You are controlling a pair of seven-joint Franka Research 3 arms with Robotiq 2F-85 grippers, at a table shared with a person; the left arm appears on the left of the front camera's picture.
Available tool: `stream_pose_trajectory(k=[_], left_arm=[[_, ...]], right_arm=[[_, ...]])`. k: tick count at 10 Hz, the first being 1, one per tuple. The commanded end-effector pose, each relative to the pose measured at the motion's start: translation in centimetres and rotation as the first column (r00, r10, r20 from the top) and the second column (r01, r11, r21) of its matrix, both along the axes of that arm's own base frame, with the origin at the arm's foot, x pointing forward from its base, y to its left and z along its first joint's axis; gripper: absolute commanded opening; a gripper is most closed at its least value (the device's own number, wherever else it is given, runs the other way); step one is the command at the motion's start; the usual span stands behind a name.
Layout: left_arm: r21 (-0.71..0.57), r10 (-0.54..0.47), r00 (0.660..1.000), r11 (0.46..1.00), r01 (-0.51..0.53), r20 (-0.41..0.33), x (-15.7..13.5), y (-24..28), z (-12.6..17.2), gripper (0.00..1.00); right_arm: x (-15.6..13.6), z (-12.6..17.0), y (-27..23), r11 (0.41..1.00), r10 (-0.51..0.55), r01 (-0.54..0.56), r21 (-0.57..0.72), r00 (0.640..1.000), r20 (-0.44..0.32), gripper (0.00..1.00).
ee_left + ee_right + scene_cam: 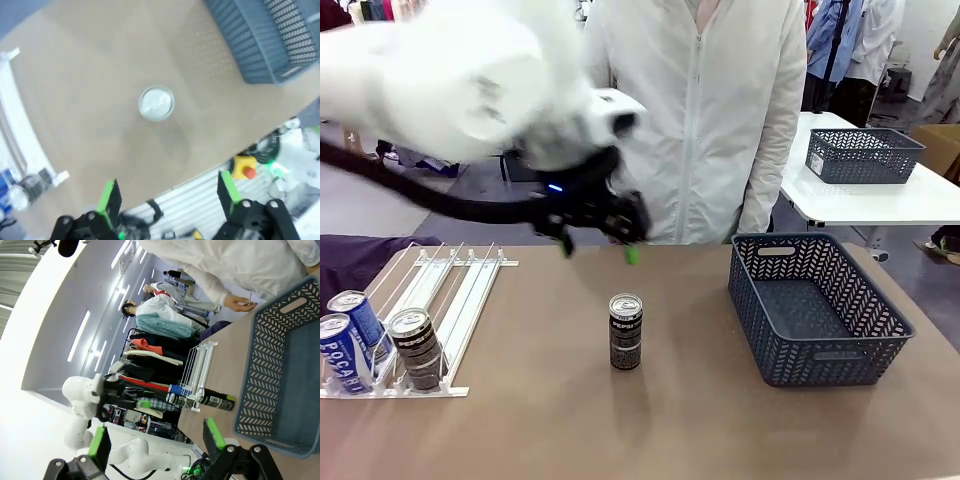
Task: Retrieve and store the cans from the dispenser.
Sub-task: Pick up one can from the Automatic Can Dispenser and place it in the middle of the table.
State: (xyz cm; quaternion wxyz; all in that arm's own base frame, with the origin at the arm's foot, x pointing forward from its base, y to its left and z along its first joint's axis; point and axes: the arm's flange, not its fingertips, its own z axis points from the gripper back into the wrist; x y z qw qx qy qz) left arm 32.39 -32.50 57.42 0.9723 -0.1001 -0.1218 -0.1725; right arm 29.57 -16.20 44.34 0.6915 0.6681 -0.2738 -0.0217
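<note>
**Pepsi can**: upright and alone at mid-bench, touching nothing. It probably sits there as a halfway stop, where either arm can reach it.

**Left end effector**: above the can and slightly beyond it, fingers spread wide with nothing between them. Its wrist camera looks almost straight down on the silver top.

**Dispenser**: well left of the can. Two Pocari cans and a second Pepsi can stand at its low end, apparently fed down by the sloped rails and held at the front stop.

**Basket**: well right of the can, open-topped and empty. It is the likely storage place.

**Right end effector**: fingers spread and empty. Its camera looks across the basket toward the can.

**Bench**: bare on every side of the can, so there is open room for a side or top approach. The basket wall facing the can is the one barrier, so a carried can would have to clear its rim.

**Person**: stands beyond the can at the far edge.
</note>
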Motion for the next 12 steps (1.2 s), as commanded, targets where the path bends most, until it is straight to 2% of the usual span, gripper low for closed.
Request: stream_pose_trajectory(k=[1, 2, 3, 5, 6, 7, 8, 9, 12], left_arm=[[-0.207, -0.063, 0.996, 0.977, 0.051, -0.055, -2.6, 13.2, 2.0, 1.0], [-0.362, -0.142, 0.988, 0.926, 0.108, -0.068, -3.7, 19.5, 2.8, 1.0], [-0.452, -0.115, 0.984, 0.891, 0.04, -0.139, -4.6, 26.4, 2.8, 1.0], [-0.628, -0.152, 0.967, 0.779, -0.008, -0.202, -5.6, 36.8, 1.0, 1.0], [-0.722, -0.182, 0.966, 0.692, -0.006, -0.182, -6.2, 41.0, -0.3, 1.0], [-0.84, -0.279, 0.959, 0.53, 0.119, -0.04, -6.9, 44.7, -2.5, 1.0], [-0.881, -0.245, 0.968, 0.467, 0.076, -0.046, -7.7, 46.4, -4.1, 1.0], [-0.759, -0.203, 0.974, 0.648, 0.057, -0.101, -9.3, 43.3, -1.6, 1.0], [-0.759, -0.203, 0.974, 0.648, 0.057, -0.101, -9.3, 43.3, -1.6, 1.0]], right_arm=[[0.1, 0.5, -0.1, 1.0, -0.004, 0.004, 0.011, 1.0, 0.006, 1.0], [0.1, 0.5, -0.1, 1.0, -0.004, 0.004, 0.011, 1.0, 0.006, 1.0], [0.1, 0.5, -0.1, 1.0, -0.004, 0.004, 0.011, 1.0, 0.006, 1.0], [0.1, 0.5, -0.1, 1.0, -0.004, 0.004, 0.011, 1.0, 0.006, 1.0], [0.1, 0.5, -0.1, 1.0, -0.004, 0.004, 0.011, 1.0, 0.006, 1.0], [0.1, 0.5, -0.1, 1.0, -0.004, 0.004, 0.011, 1.0, 0.006, 1.0], [0.1, 0.5, -0.1, 1.0, -0.004, 0.004, 0.011, 1.0, 0.006, 1.0], [0.1, 0.5, -0.1, 1.0, -0.004, 0.004, 0.011, 1.0, 0.006, 1.0], [0.1, 0.5, -0.1, 1.0, -0.004, 0.004, 0.011, 1.0, 0.006, 1.0]])
